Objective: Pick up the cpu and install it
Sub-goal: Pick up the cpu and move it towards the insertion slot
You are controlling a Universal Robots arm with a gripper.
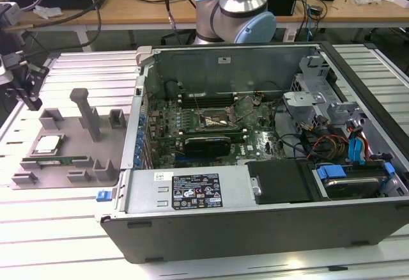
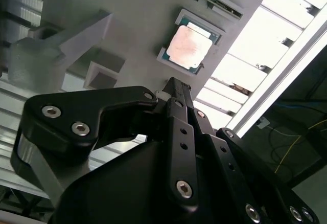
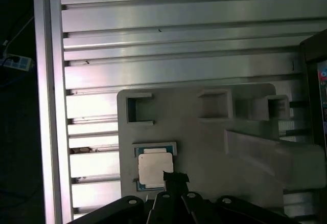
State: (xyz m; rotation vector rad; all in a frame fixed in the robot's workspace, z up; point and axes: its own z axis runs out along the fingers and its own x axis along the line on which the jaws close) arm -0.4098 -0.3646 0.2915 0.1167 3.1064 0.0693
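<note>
The cpu [image 1: 48, 144], a flat square chip with a shiny silver top, lies in a pocket of the grey tray [image 1: 70, 136] at the exterior view's left. My gripper [image 1: 24, 83] hangs above the tray's far left corner, clear of the chip. Both wrist views look down past the dark fingers: the cpu [image 2: 190, 47] [image 3: 155, 166] sits just beyond the gripper [image 2: 173, 87] [image 3: 175, 178], whose tips are closed together with nothing between them. The open computer case [image 1: 268, 222] holds the motherboard, whose socket [image 1: 217, 119] is at its middle.
The tray [image 3: 204, 142] has upright blocks and a tall post [image 1: 86, 110]. A thin green memory stick [image 1: 61, 160] lies in it near the chip. The ribbed metal table [image 1: 57, 229] ends close to the tray. The case's left wall [image 1: 137, 120] stands between tray and motherboard.
</note>
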